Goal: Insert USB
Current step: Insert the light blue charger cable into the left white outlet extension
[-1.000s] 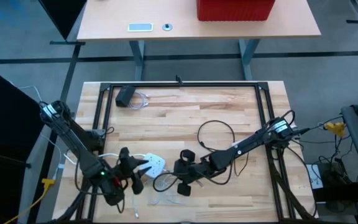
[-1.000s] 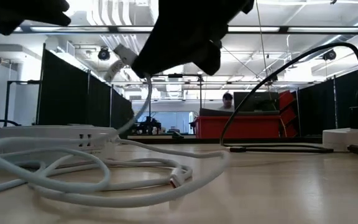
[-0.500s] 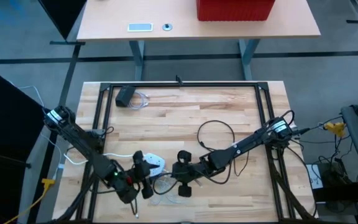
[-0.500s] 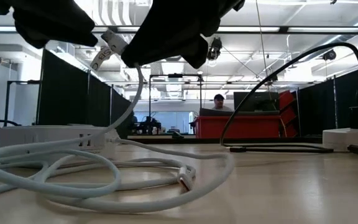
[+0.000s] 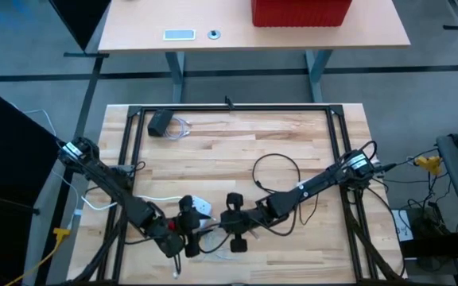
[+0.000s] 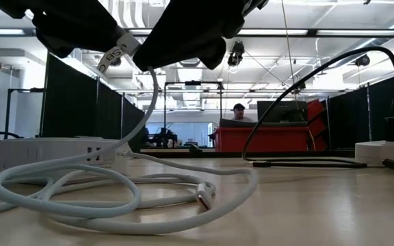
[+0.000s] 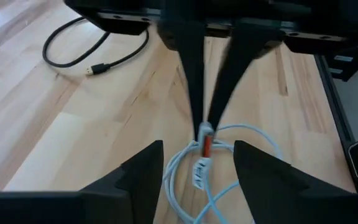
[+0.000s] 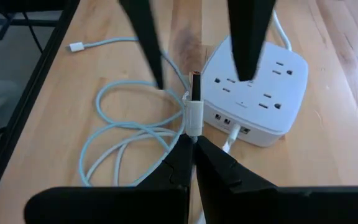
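My right gripper [image 8: 193, 140] is shut on the plug [image 8: 195, 102] of a white USB cable, held above the table near its front edge. The cable's coil [image 8: 129, 134] lies on the wood beside a white power strip [image 8: 253, 93], which rests flat. My left gripper [image 7: 197, 148] faces the right one, open. Its two fingers [image 8: 146, 37] stand on either side of the plug's tip without touching it. In the high view the left gripper [image 5: 191, 229] and the right gripper [image 5: 218, 226] almost meet. My right gripper pinches the white body of the plug [image 7: 204, 132] between its two fingertips, just behind the metal tip. The fingers come from the table's right, along the plug. The plug is lifted clear, and its tip points toward my left gripper. The cable [image 6: 152, 102] hangs slack to the coil.
A black USB cable [image 5: 277, 171] loops on the wood behind the right arm. A black adapter [image 5: 160, 121] with a thin cable lies at the far left. A black metal frame [image 5: 229, 110] borders the table. The white cable's other plug [image 8: 76, 46] lies by the edge.
My left gripper has moved toward the table's right edge, up to my right gripper, so its open fingers now flank the plug. The right gripper has kept the plug nearly in place. The coil on the table has shifted slightly.
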You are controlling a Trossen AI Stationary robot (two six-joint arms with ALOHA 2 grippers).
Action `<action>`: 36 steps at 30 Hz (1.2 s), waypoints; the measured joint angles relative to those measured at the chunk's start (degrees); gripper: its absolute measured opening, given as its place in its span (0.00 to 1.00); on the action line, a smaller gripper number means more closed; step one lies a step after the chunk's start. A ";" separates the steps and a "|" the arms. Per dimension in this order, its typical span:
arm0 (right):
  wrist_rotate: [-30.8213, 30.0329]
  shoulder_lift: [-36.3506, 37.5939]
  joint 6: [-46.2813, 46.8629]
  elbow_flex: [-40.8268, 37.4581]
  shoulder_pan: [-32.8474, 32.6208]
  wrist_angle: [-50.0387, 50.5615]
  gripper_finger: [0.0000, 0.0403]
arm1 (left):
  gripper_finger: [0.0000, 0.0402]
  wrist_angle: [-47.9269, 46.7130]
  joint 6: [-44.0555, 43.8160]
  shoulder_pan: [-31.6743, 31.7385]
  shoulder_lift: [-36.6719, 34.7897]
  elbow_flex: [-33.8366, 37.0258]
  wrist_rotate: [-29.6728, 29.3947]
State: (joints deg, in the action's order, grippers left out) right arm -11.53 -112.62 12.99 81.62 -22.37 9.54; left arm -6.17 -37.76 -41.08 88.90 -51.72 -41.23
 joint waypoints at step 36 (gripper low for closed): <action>0.00 0.00 -1.00 0.02 -0.11 -0.07 0.00 | 0.26 2.11 2.88 1.51 -0.02 0.00 4.20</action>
State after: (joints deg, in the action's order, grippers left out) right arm -11.53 -112.62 11.99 81.65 -22.48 9.47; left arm -4.06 -34.87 -39.57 88.88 -51.72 -37.03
